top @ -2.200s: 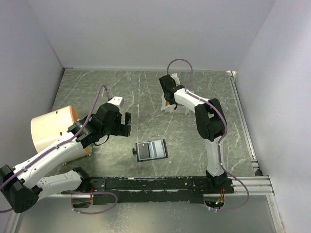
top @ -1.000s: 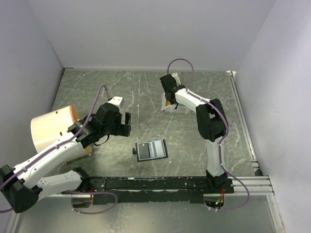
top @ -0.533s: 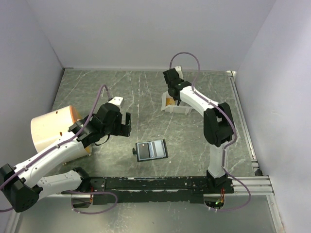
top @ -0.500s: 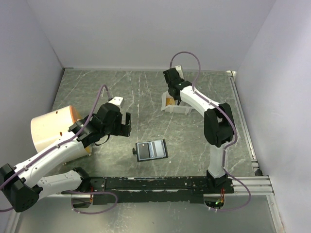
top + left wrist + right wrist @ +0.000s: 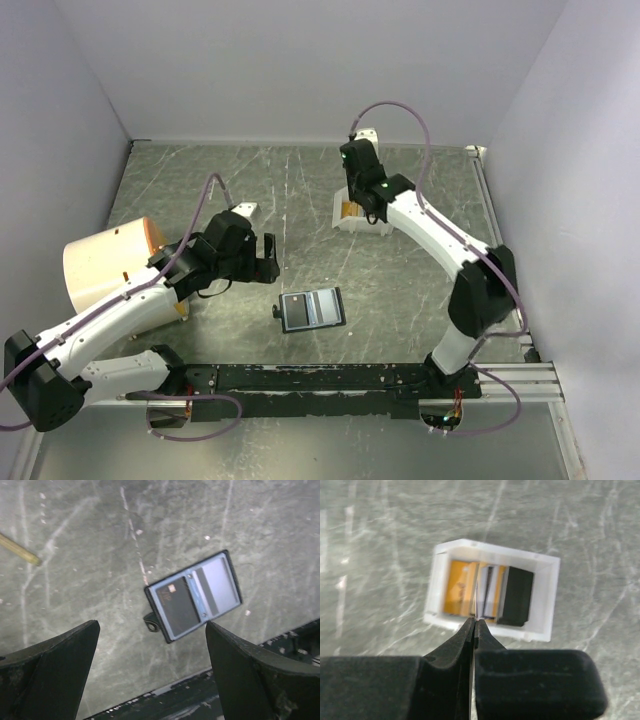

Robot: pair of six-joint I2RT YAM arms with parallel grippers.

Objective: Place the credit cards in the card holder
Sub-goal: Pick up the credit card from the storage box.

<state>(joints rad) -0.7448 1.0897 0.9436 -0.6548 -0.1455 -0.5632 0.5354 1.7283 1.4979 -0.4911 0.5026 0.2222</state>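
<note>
The card holder (image 5: 313, 309) lies open on the table, pale blue-grey inside, and a dark card (image 5: 176, 607) sits in its left pocket. My left gripper (image 5: 268, 258) hovers open and empty above it; in the left wrist view the holder (image 5: 220, 577) lies between and beyond my spread fingers (image 5: 60, 655). My right gripper (image 5: 474, 622) is shut on a thin card (image 5: 477, 597) seen edge-on, held above the white box (image 5: 545, 600). Gold cards (image 5: 460, 587) and a black card (image 5: 515, 595) stand in the box. The right gripper (image 5: 373, 207) hangs over the box (image 5: 345, 226) in the top view.
A tan cylinder (image 5: 105, 265) lies at the left beside my left arm. A black rail (image 5: 330, 380) runs along the near edge. A thin gold-tan rod (image 5: 20, 550) lies on the table at the left of the wrist view.
My right arm has risen from the white box with a card pinched. My left gripper has shifted a little right toward the card holder.
</note>
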